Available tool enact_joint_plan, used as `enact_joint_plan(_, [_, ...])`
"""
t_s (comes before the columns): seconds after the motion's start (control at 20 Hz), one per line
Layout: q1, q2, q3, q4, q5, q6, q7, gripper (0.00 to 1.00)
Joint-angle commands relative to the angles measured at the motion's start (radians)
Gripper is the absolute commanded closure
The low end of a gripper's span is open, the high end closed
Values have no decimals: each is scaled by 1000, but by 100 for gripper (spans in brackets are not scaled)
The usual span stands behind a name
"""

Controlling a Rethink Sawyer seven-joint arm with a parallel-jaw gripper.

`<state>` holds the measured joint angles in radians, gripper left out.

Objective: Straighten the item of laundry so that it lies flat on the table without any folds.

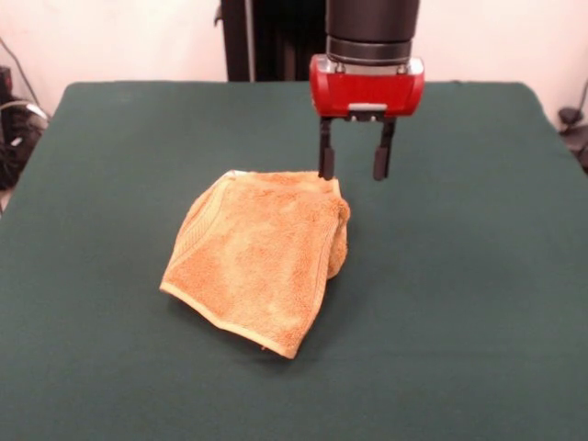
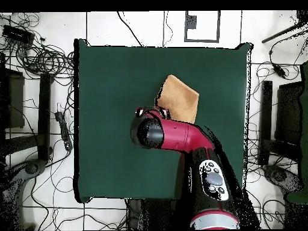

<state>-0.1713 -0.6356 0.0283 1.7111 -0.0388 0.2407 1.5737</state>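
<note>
**Fingers spread and empty over a towel that is folded double**

Fingers (image 1: 326, 152) of the gripper (image 1: 355, 171) hang parted with nothing between them; in the front view the tip on the picture's left overlaps the far hem of the item of laundry (image 1: 257, 253), though whether it touches the cloth or hovers just above cannot be told. The other tip shows against bare felt beside that corner.

Outward from there, the golden-orange towel lies near the middle of the table (image 1: 478, 303), doubled over on itself: two hemmed edges run stacked along its far and left sides, and a bunched fold bulges at its right side. By this showing, the straightening is not done; the upper layer has yet to be lifted and drawn out until a single layer lies flat.

Nothing else rests on the green felt, so there is ample room for spreading. In the overhead view the red arm (image 2: 180, 135) covers part of the towel, and cables (image 2: 42, 57) litter the floor around the table, well apart from the work.
</note>
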Motion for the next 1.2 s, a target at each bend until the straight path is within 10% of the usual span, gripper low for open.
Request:
enact_joint_plan(0.05, [11, 23, 19, 28, -65, -19, 99, 0])
enact_joint_plan(1.2, [27, 100, -13, -4, -135, -69, 130, 0])
